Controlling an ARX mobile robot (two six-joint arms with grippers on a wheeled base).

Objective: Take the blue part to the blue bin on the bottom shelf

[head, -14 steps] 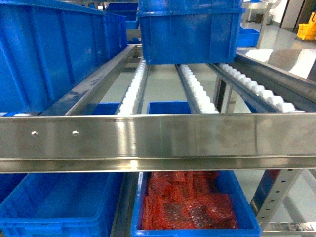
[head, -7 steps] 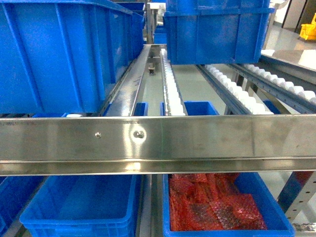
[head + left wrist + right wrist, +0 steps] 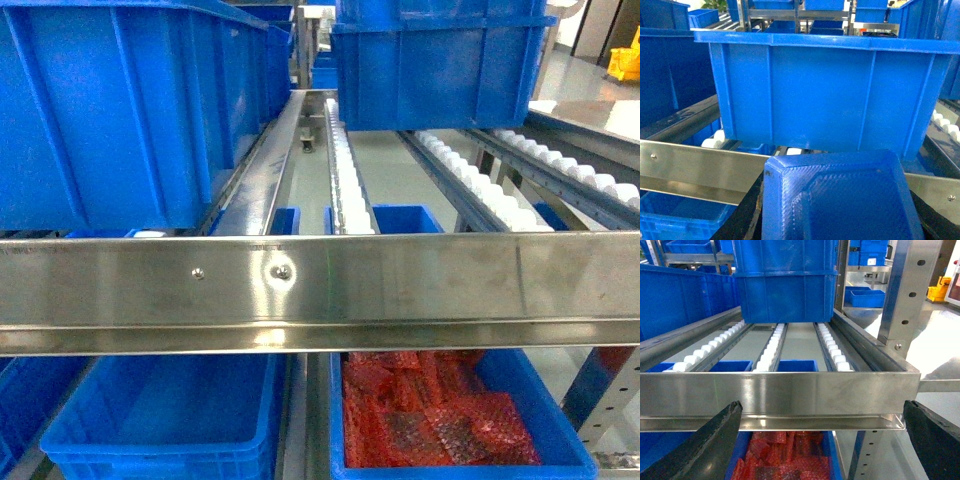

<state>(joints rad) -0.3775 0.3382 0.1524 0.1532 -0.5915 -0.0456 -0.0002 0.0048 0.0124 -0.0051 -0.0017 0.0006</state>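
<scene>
The blue part (image 3: 840, 200), a dark-blue boxy block with a ribbed recessed face, fills the bottom of the left wrist view. My left gripper (image 3: 840, 215) is shut on it, with black fingers (image 3: 747, 217) showing at its sides. It hangs in front of the rack's steel front rail (image 3: 695, 167). Below that rail, the blue bin (image 3: 160, 420) sits on the bottom shelf (image 3: 305, 420), and its corner also shows as the bin (image 3: 675, 220). My right gripper (image 3: 822, 435) stands open with nothing between its fingers (image 3: 705, 445), facing the rail. Neither gripper shows in the head view.
A like tote with red bubble-wrap sheets (image 3: 440, 420) sits to the right of the blue bin. Large blue totes (image 3: 120, 110) (image 3: 440, 60) rest on the roller rails (image 3: 345, 170) above. A wide steel crossbar (image 3: 400, 285) spans the front. A perforated upright (image 3: 907, 295) stands at the right.
The head view slid left along the rack during the first half second, so the totes sit further right in view. It has held still since.
</scene>
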